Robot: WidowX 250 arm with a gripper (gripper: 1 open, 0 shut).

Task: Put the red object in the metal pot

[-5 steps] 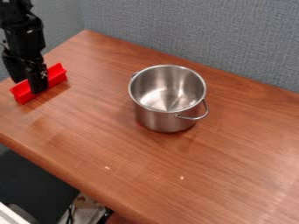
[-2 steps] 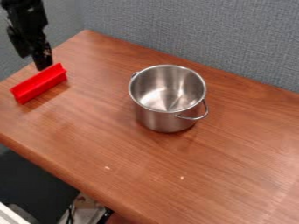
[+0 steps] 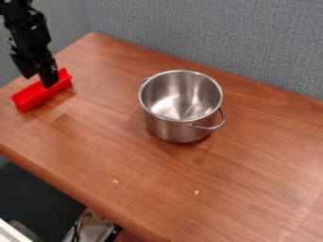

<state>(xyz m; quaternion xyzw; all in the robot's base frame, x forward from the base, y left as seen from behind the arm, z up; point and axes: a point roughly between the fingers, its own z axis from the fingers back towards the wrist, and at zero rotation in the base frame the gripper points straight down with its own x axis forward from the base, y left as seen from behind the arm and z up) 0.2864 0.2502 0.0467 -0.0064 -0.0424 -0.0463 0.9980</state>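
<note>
One red object (image 3: 41, 91) lying flat near the table's (image 3: 190, 180) left corner, well apart from the empty metal pot (image 3: 182, 106), with the gripper (image 3: 45, 74) pointing down over it, fingers spread wide, holding nothing, seemingly poised to straddle it.

Worktop (image 3: 190, 180): we record a reddish-brown wood-grain surface, glossy, set at an angle so one corner points to the upper left. We note soft pale reflections across its nearer half. Wall (image 3: 214, 33): we list a grey-blue textured backdrop just behind the far edge. Below the near edge we find dark shadow with indistinct pale shapes, too unclear to name.
</note>
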